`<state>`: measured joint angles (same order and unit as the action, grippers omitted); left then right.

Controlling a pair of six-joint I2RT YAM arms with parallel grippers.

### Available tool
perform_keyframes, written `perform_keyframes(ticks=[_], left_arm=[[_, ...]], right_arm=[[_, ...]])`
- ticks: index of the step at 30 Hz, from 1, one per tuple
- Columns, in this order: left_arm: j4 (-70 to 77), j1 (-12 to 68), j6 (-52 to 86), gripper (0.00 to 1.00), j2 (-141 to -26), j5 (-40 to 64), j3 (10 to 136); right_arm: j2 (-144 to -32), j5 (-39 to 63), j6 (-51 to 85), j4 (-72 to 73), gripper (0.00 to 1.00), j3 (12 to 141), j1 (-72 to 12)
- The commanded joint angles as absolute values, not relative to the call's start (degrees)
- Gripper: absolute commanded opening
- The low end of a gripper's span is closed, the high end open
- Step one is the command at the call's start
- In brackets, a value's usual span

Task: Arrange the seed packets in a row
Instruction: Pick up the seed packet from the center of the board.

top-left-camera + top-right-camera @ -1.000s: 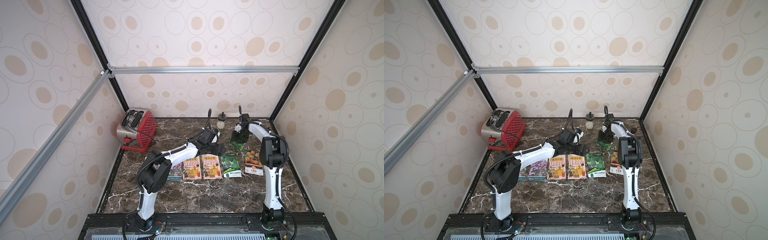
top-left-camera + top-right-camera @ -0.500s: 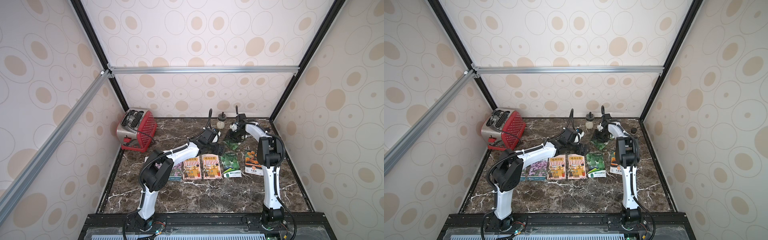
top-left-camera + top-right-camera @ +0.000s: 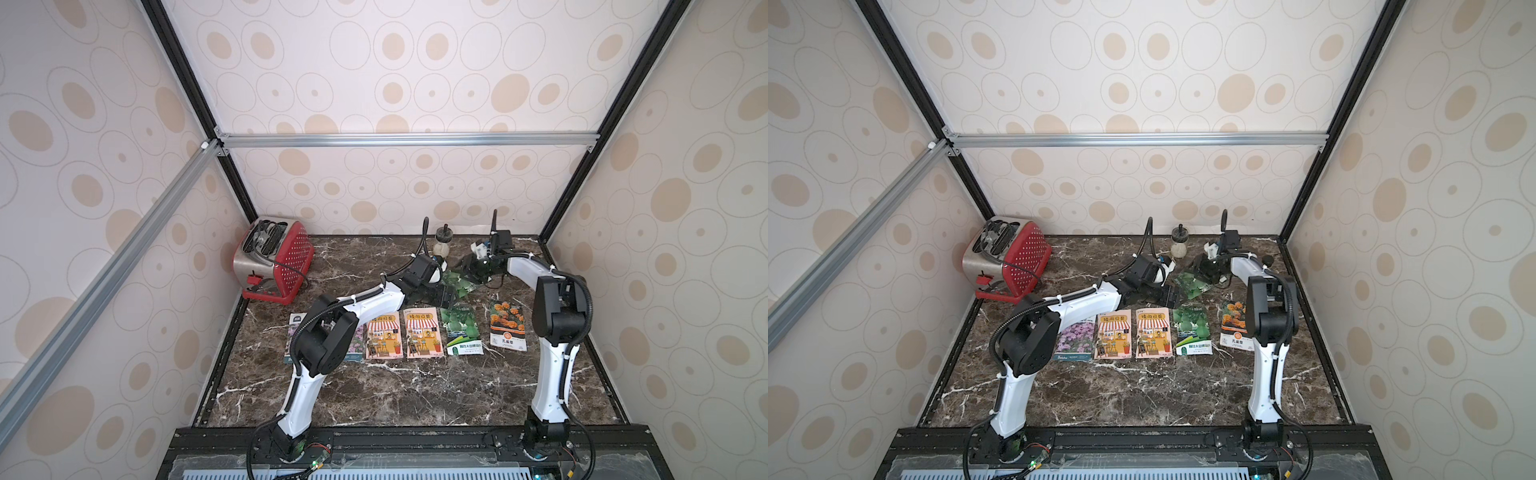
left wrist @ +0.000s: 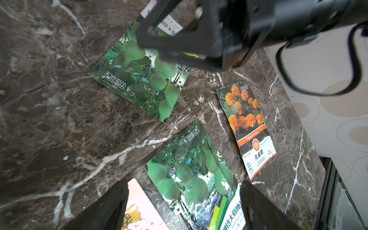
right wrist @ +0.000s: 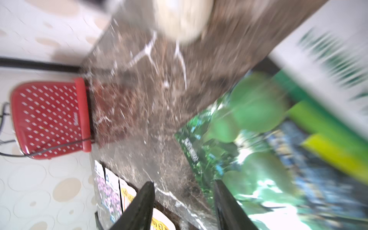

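Six seed packets lie in a row: two purple-flower ones (image 3: 1077, 338) partly under the left arm, two shopfront ones (image 3: 383, 336) (image 3: 422, 332), a green vegetable one (image 3: 462, 330) and an orange marigold one (image 3: 507, 325). Another green packet (image 3: 459, 282) lies askew behind the row. My left gripper (image 3: 446, 296) hovers open between that packet and the row, its jaws framing the row's green packet (image 4: 191, 179). My right gripper (image 3: 467, 266) is open at the loose packet's (image 4: 139, 79) far end, with bare marble between its fingers (image 5: 147, 191).
A red toaster (image 3: 272, 259) with its cord stands at the back left. A small jar (image 3: 441, 245) stands by the back wall, close behind both grippers. The enclosure walls close in on the marble table (image 3: 395, 395) on three sides.
My right gripper has risen a little and turned at the loose green packet's far end. The left arm has barely moved.
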<state>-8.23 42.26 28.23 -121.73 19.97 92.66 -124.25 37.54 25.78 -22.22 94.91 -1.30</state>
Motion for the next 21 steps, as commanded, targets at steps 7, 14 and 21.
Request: perform_keyframes(ticks=[7,14,21], left_arm=[[-7.78,43.58,27.92,0.88,-129.69,22.97,103.2],[-6.74,43.86,28.2,0.88,-137.44,24.02,111.08],[-7.35,43.78,27.58,0.89,-144.22,24.28,118.64]], right_arm=[[-120.16,31.68,26.32,-17.6,0.51,91.51,1.5],[-115.56,26.94,24.81,-16.02,0.51,86.83,1.6],[-111.94,25.18,24.81,-13.12,0.51,83.0,2.73]])
